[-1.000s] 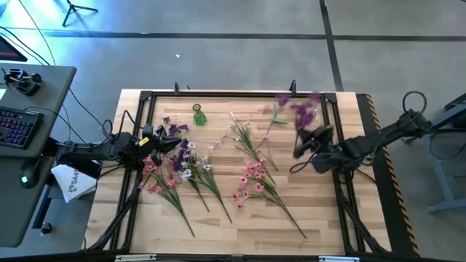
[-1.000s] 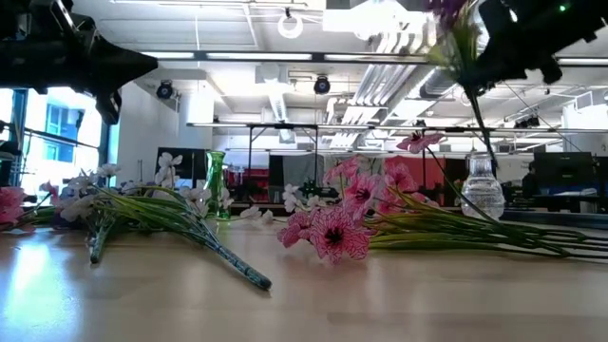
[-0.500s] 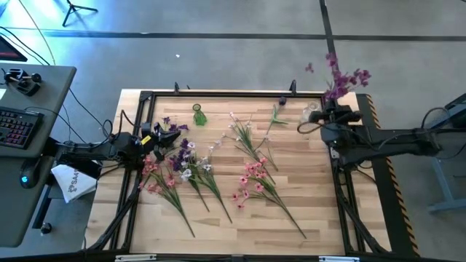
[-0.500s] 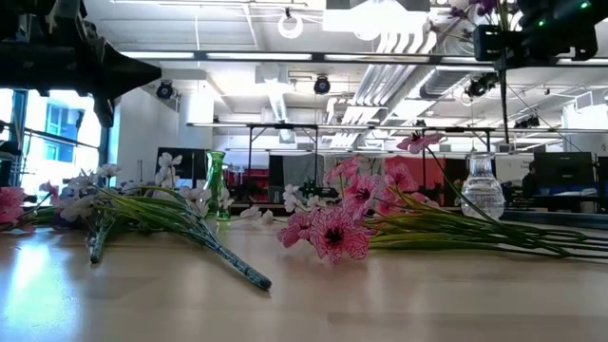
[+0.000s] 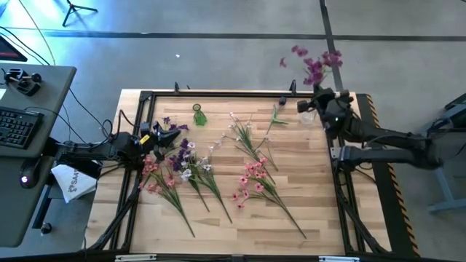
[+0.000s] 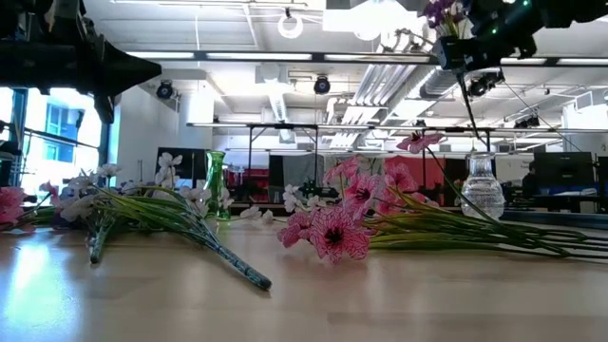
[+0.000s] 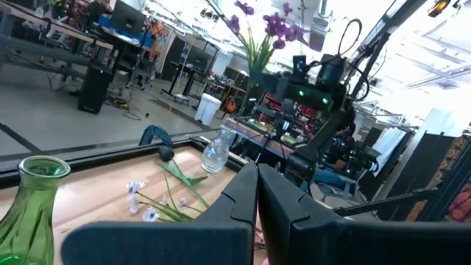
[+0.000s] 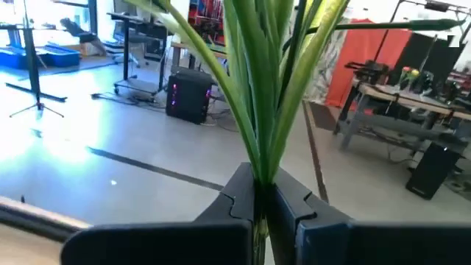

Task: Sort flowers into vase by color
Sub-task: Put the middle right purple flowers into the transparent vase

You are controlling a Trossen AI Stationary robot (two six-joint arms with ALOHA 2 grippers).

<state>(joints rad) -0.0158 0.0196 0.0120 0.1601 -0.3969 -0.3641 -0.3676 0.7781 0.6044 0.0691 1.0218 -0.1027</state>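
Right hand (image 5: pixel 325 109) is clamped on a purple sprig (image 5: pixel 314 64), holding it upright above the far right corner of the bench (image 5: pixel 320 218). In the right wrist view the two dark fingers (image 8: pixel 243 199) press together on a bundle of thin, flat green stems (image 8: pixel 265 81) that fan out beyond the grip. In the low view the stem (image 6: pixel 468 104) hangs down from the hand (image 6: pixel 472 55) toward a clear glass vase (image 6: pixel 482 187), a rounded, ribbed body with a narrow neck; whether the stem tip has entered the neck cannot be told. The high view shows this vase (image 5: pixel 309 115) just beside the hand.

Left hand (image 5: pixel 169 138) is raised over the left side of the bench, its fingers (image 7: pixel 254 199) closed together with nothing between them. It sits above a loose pile of sprigs (image 5: pixel 178 169) with purple, white and pink blossoms and long green stems.

A second group of pink sprigs (image 5: pixel 255 182) lies flat at the middle of the bench, with white sprigs (image 5: pixel 244 135) beyond it. A single green stem (image 5: pixel 275 116) lies near the clear vase.

A green glass vase (image 5: pixel 198 113), slender with a flared lip, stands upright near the far edge, left of centre.

The bench top is pale wooden planking with a smooth finish, bordered by a black metal frame (image 5: pixel 218 94).
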